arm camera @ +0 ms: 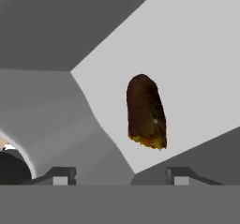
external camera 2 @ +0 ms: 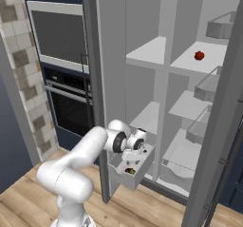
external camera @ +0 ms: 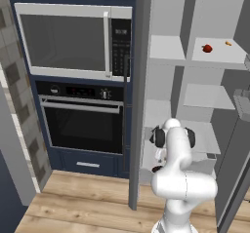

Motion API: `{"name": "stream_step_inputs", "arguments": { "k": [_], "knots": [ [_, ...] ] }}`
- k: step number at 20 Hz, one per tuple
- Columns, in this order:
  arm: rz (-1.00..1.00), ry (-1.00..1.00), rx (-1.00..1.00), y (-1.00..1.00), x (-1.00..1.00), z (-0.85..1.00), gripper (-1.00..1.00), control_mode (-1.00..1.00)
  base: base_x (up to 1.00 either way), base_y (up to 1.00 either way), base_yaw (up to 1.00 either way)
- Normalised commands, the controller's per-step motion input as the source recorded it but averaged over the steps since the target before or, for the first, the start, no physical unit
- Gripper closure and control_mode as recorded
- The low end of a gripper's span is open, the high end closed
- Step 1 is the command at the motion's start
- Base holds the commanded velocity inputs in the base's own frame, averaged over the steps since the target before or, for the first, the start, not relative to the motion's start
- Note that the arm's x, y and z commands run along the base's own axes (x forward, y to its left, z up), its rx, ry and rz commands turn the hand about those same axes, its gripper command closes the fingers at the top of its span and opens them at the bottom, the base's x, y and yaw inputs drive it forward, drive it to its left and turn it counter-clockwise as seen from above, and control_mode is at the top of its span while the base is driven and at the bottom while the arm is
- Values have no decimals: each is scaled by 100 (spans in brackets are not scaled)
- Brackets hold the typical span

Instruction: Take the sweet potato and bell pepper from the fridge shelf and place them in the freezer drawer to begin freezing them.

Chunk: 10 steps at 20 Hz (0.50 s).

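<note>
We see the gripper [arm camera: 117,176] open over the freezer drawer [external camera 2: 142,166], its fingers apart from the sweet potato [arm camera: 146,113] lying inside, apparently just let go, while the bell pepper [external camera 2: 199,55] waits on the fridge shelf [external camera 2: 190,64] far above.

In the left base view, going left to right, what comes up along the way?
Microwave above the oven → open fridge door edge → robot arm → bell pepper on the fridge shelf → small orange sliver.
</note>
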Motion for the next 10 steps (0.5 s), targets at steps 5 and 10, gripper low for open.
{"name": "stream_step_inputs", "arguments": {
  "k": [5,10],
  "knots": [
    [0,-10,0,4,-97,-16,-100,-100,0,0,0],
    [0,-1,2,0,-77,1,-100,-100,0,0,0]
  ]
}}
